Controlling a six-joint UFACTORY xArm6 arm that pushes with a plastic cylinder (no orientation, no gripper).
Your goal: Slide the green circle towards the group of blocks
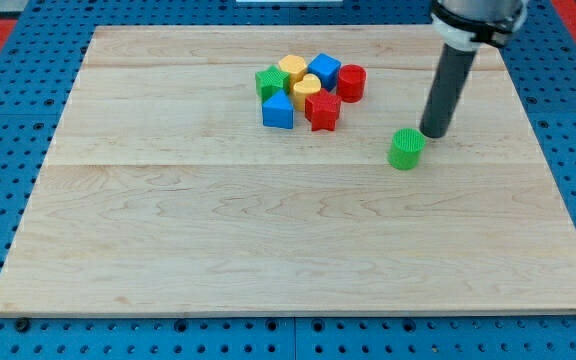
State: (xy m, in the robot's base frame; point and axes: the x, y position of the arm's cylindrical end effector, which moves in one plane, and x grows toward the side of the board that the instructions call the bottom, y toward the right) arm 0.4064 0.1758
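Note:
The green circle (pixel 405 149) stands alone on the wooden board (pixel 268 240), right of centre. My tip (pixel 434 133) rests just to the upper right of it, very close or touching. The group of blocks sits to the upper left of the circle: a green block (pixel 269 81), a yellow block (pixel 291 68), a blue block (pixel 324 70), a red circle (pixel 351 82), a yellow heart (pixel 305 91), a blue block (pixel 278 110) and a red star (pixel 323 110), all packed together.
The board lies on a blue pegboard surface (pixel 8 120) that surrounds it on all sides. The arm's dark rod comes down from the view's top right.

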